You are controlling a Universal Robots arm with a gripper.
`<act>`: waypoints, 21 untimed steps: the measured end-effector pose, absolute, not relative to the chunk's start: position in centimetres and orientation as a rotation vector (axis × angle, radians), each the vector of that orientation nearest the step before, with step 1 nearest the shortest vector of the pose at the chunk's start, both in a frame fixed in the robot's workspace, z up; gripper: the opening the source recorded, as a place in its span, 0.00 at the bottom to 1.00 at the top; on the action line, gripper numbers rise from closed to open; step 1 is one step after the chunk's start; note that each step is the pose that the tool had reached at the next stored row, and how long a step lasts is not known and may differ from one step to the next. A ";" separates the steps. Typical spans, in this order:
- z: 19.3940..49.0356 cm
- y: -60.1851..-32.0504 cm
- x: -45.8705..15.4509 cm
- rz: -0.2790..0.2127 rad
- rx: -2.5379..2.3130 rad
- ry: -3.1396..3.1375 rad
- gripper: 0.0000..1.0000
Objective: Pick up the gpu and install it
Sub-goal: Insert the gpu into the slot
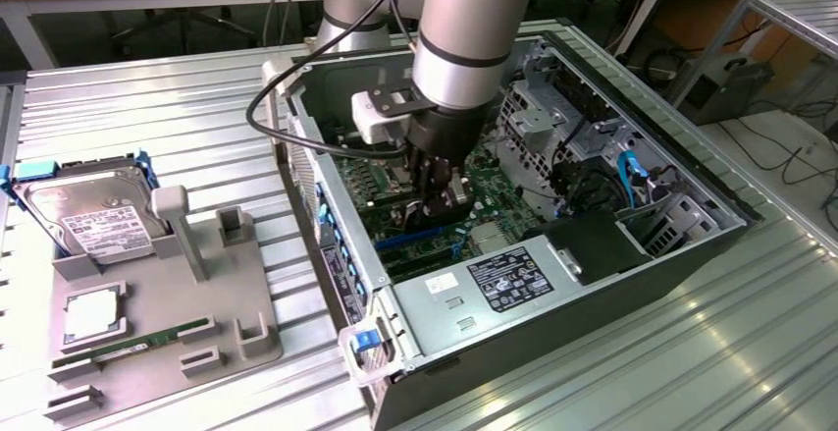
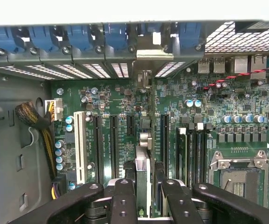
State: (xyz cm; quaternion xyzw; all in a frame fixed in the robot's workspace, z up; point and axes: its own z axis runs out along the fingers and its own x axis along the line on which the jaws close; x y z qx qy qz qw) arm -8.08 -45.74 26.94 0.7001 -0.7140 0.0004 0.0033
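Note:
My gripper [image 1: 437, 195] is down inside the open computer case [image 1: 343, 284], over the green motherboard [image 2: 120, 100]. In the wrist view the gpu [image 2: 143, 161] is seen edge-on as a thin upright card between my two black fingers [image 2: 124, 198], which are shut on it. Its silver end bracket [image 2: 145, 78] reaches the rear slot openings beneath the blue clips [image 2: 115, 37]. The card stands in line with a long blue expansion slot, between two other slots. I cannot tell whether it is seated in the slot. From the exterior view it is a dark shape [image 1: 422, 217] under the gripper.
A grey fixture [image 1: 210, 343] at the exterior view's left holds a hard drive [image 1: 85, 220], a processor [image 1: 92, 313] and a green RAM stick [image 1: 131, 338]. Inside the case are the power supply [image 1: 504, 279], drive cages [image 1: 544, 107], cables [image 2: 34, 119] and the CPU socket [image 2: 239, 175].

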 end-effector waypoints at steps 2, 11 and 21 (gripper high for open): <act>26.9 -45.7 -8.1 0.001 2.195 -2.239 0.26; 26.6 -45.7 -8.1 0.006 2.197 -2.241 0.26; 26.3 -45.5 -8.4 0.006 2.197 -2.240 0.26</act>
